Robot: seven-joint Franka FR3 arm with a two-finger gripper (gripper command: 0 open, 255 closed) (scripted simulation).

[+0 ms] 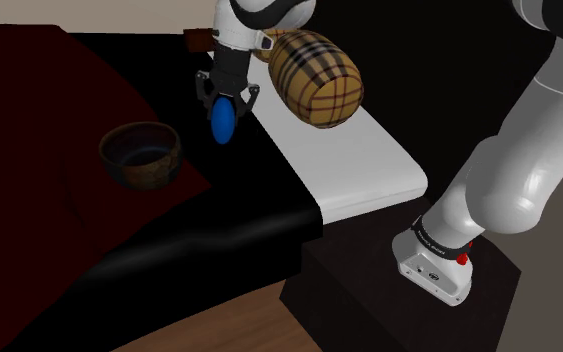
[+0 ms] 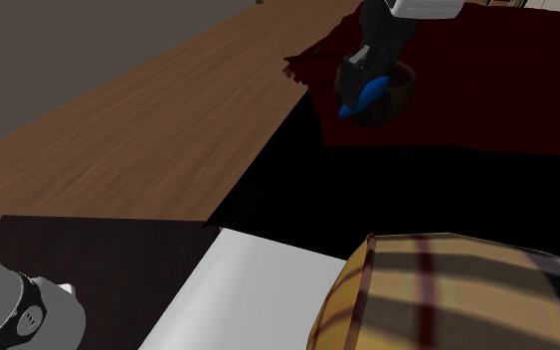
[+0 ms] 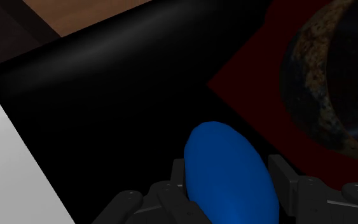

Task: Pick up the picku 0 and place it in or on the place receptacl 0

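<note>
Blue oval object (image 1: 224,121) clamped between gripper (image 1: 227,104) fingers, hanging over black surface (image 1: 239,205) just beside red cloth (image 1: 29,120) edge; dark bowl (image 1: 140,152) on cloth, apart from gripper; open surface toward white slab (image 1: 359,150).

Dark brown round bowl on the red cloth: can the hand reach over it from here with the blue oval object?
Probably yes. The hand, shut on the blue oval object, hangs above the black surface beside the dark brown round bowl; nothing stands between them, and the bowl looks empty.
</note>
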